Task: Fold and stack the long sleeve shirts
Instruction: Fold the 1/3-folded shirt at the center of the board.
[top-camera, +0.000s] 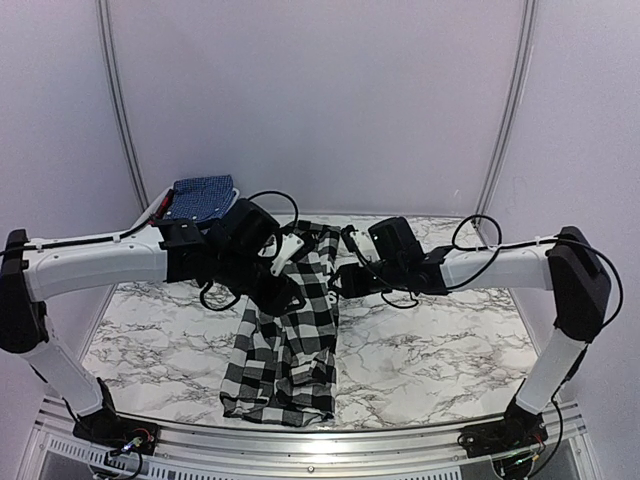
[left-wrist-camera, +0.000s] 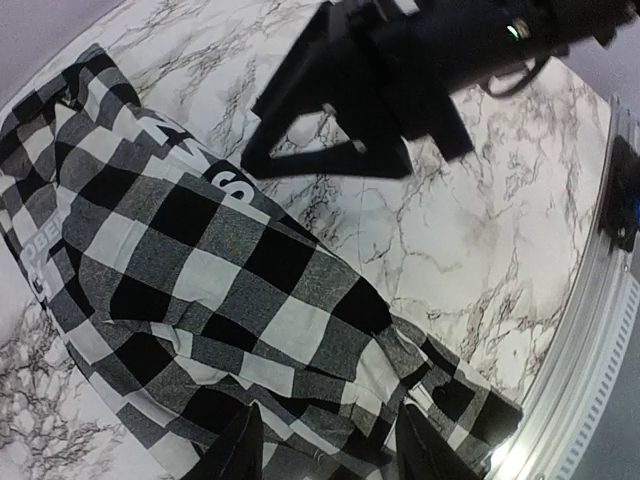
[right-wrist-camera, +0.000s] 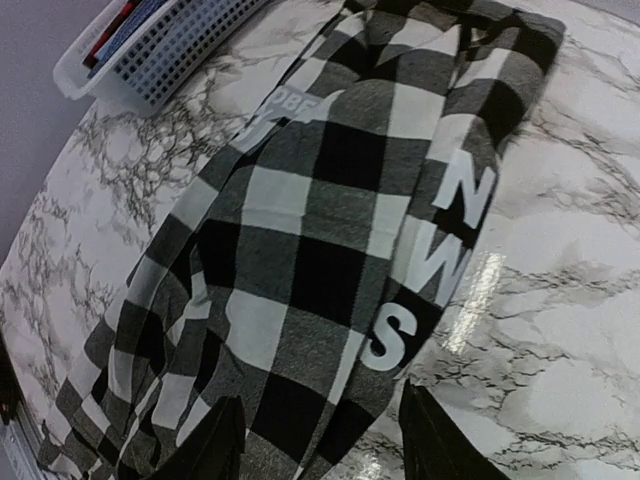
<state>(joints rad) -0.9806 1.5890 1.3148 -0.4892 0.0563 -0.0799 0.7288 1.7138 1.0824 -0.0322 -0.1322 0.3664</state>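
A long sleeve shirt with large black-and-white checks (top-camera: 285, 350) lies folded into a long strip on the marble table, running from the back centre to the near edge. White letters (right-wrist-camera: 440, 260) run along its right edge. My left gripper (top-camera: 290, 296) hangs over the strip's left side; in the left wrist view its fingers (left-wrist-camera: 235, 450) stand apart above the cloth, open. My right gripper (top-camera: 345, 280) hovers at the strip's right edge, also open (right-wrist-camera: 325, 445), with the lettered edge showing below its jaws. A blue printed shirt (top-camera: 203, 197) lies on the basket at the back left.
A white slotted plastic basket (right-wrist-camera: 160, 45) stands at the table's back left corner, holding other cloth. The right arm's black gripper (left-wrist-camera: 370, 90) fills the top of the left wrist view. Bare marble (top-camera: 440, 350) lies right of the shirt, and a metal rail (top-camera: 320, 440) runs along the near edge.
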